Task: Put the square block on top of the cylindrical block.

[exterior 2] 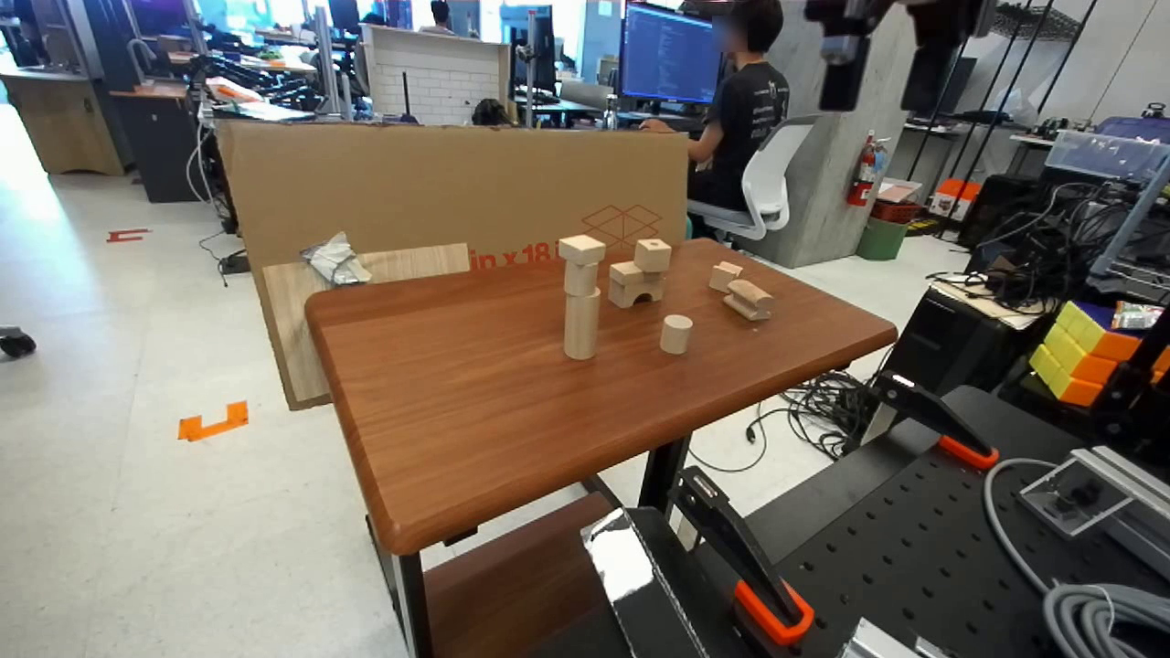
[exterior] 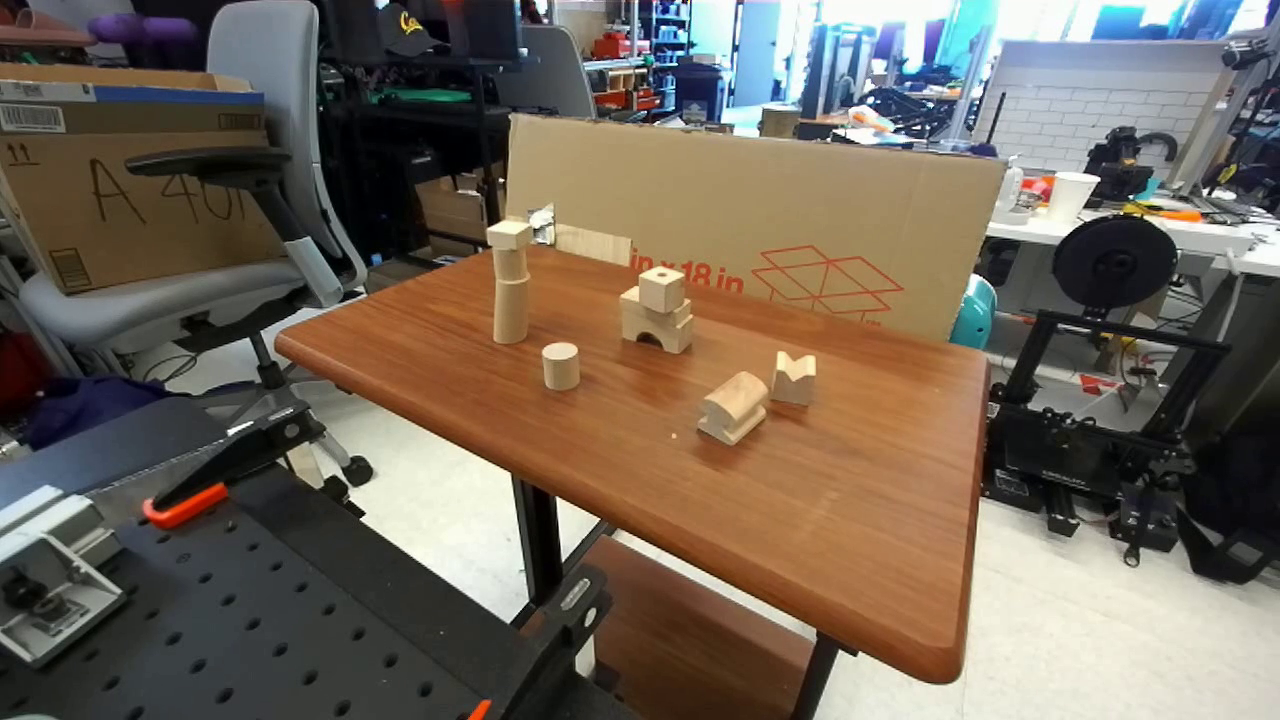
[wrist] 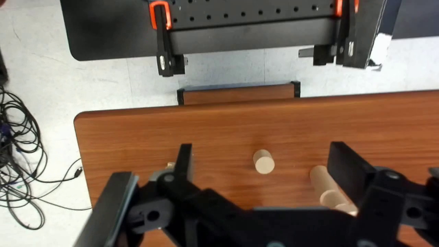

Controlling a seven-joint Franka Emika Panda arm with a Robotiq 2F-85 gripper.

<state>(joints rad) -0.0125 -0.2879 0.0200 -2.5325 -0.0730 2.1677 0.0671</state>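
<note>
Black two-fingered gripper (exterior 2: pixel 884 87) hangs spread, empty, presumably pre-grasp. Small pale-wood cube (exterior: pixel 662 291) tops pale-wood arch stack (exterior: pixel 660 322); stubby pale-wood cylinder (exterior: pixel 561 368) stands upright, likely base.

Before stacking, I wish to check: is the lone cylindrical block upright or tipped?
Upright: in both exterior views, the cylindrical block has its flat end facing up.

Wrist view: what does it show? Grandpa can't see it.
A small wooden cylinder stands on a brown table, seen from above, framed by the open end effector. To the cylinder's right, a wooden tower is partly hidden.
</note>
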